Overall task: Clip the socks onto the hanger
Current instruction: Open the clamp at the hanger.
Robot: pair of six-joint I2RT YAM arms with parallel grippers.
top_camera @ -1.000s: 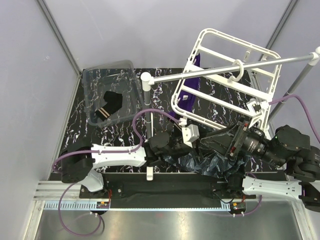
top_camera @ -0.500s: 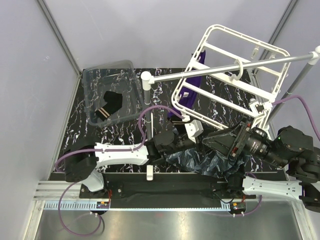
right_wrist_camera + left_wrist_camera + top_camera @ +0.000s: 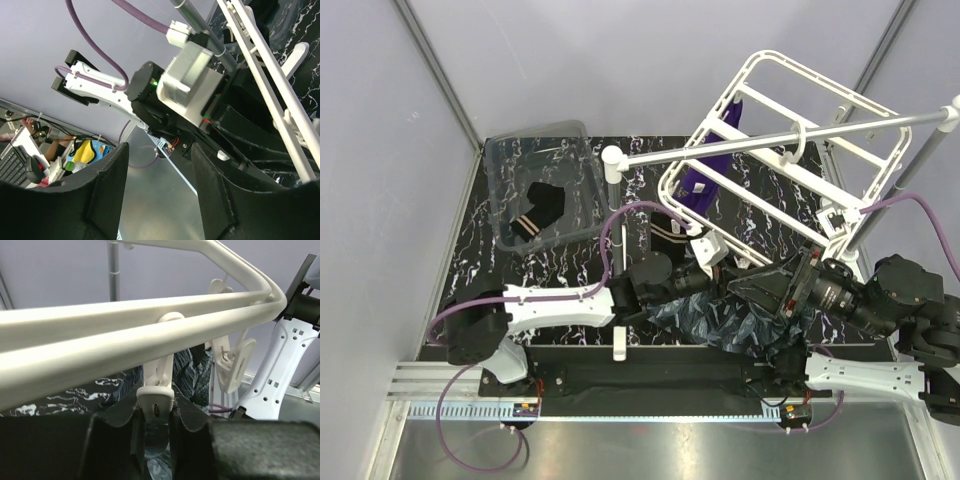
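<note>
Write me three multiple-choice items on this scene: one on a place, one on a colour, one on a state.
1. Where on the table does the clear bin stand?
A. far left
B. far right
C. near middle
2. What colour is the hanger?
A. blue
B. white
C. red
3. What sits between the fingers of the left gripper?
A. nothing
B. a sock
C. a clip

Key:
1 A, the top view shows the bin by the far left corner.
2 B, its bars are plainly white.
3 C, the fingers pinch a dangling white clip.
</note>
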